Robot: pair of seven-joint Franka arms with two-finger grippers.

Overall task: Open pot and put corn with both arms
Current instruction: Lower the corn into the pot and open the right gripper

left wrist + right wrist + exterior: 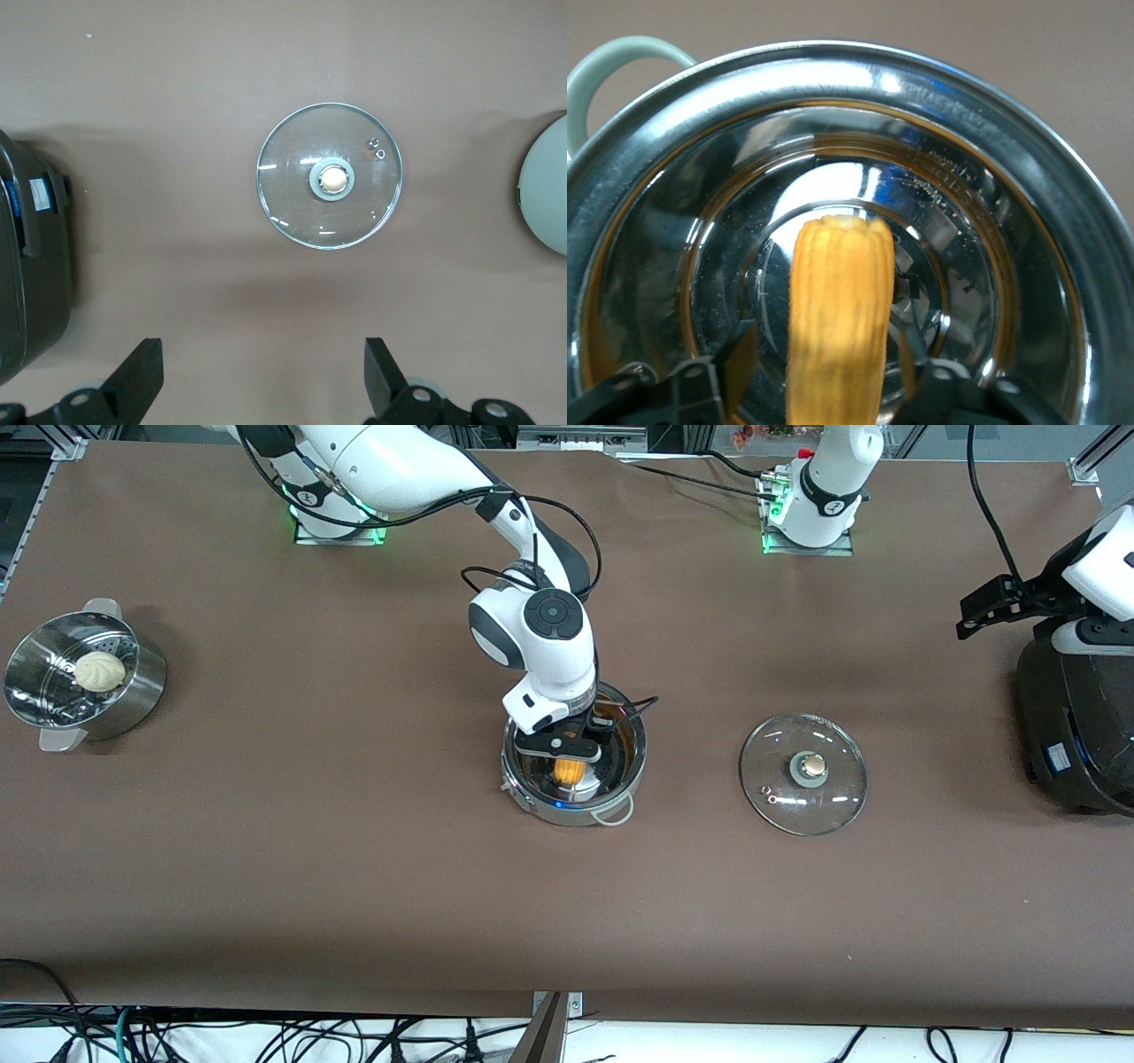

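**Corn in the pot, withdrawal left to do**

Down inside the open pot, at the middle of the surface, we have let go of the corn with our right gripper. In the right wrist view the cob is sitting between the two fingers, which are standing a little off its sides, so we judge the gripper to be spread or just loosening; whether the fingers are touching the kernels we cannot tell. The cob appears to be low over the shiny bottom of the pot, though we cannot say for certain that it is resting there.

The glass lid is lying flat on the surface beside the pot, toward the left arm's end, knob up. Our left gripper is waiting up over the big black cooker at that end of the surface, its fingers spread wide and holding nothing, with the lid showing below in its wrist view.

As we read it, the opening is done and the corn is practically delivered. What we are left with is lifting the right arm out without dragging the cob along.

The steamer bowl with its white bun is standing untouched toward the right arm's end.
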